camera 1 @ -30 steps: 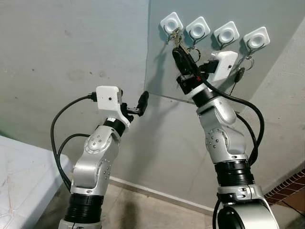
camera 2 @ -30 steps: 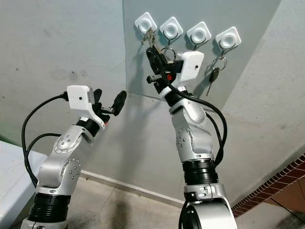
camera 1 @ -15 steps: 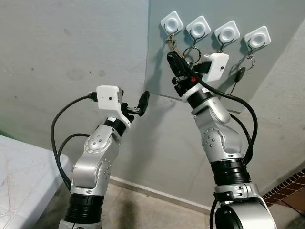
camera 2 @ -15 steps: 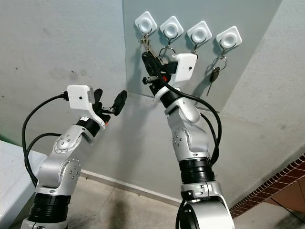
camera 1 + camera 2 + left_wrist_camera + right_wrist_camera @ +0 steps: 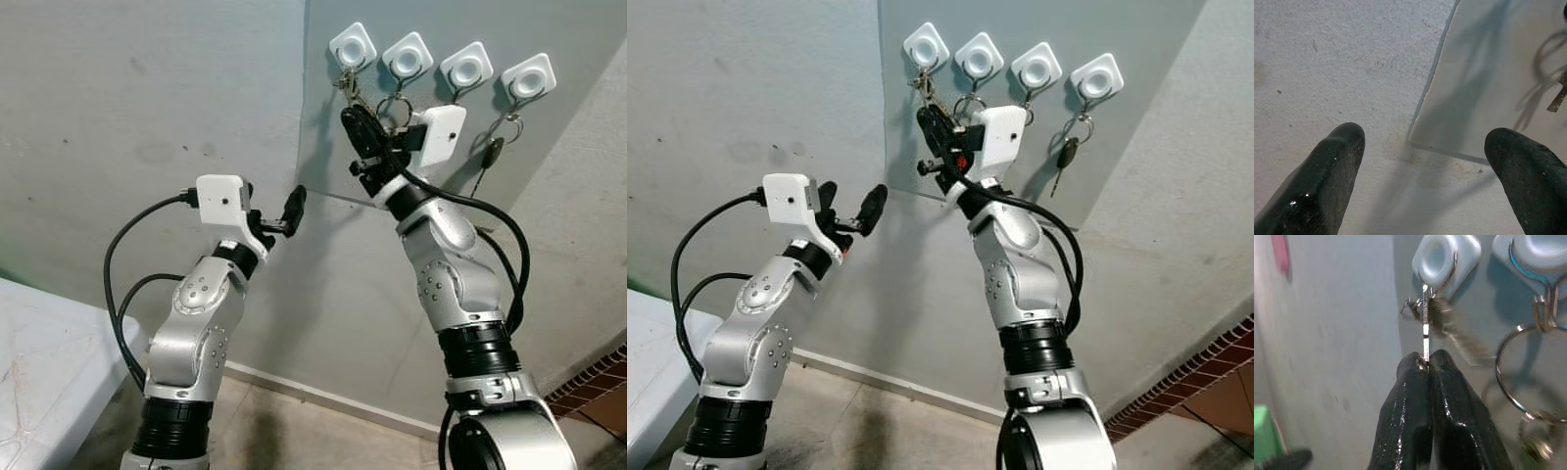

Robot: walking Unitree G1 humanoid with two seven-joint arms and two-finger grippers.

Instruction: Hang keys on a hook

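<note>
Four white square hooks sit in a row on a grey wall panel (image 5: 431, 166). A bunch of keys (image 5: 345, 82) hangs from the leftmost hook (image 5: 352, 46). My right gripper (image 5: 351, 114) is raised just below that hook, shut on one silver key blade (image 5: 1425, 330) that runs up to the hook (image 5: 1445, 257). My left gripper (image 5: 294, 206) is held lower, by the panel's left edge. It is open, with nothing between its fingers (image 5: 1327, 176), and it faces the wall.
The second hook (image 5: 407, 59) carries a ring with a key on it. A black-headed key (image 5: 493, 152) hangs on a ring under the fourth hook (image 5: 528, 78). A white surface (image 5: 39, 362) lies at lower left, and brick flooring (image 5: 598, 392) at lower right.
My right gripper has shifted slightly down and left below the first hook, still pinching the key; the bunch now hangs from the hook. The left arm has barely moved.
</note>
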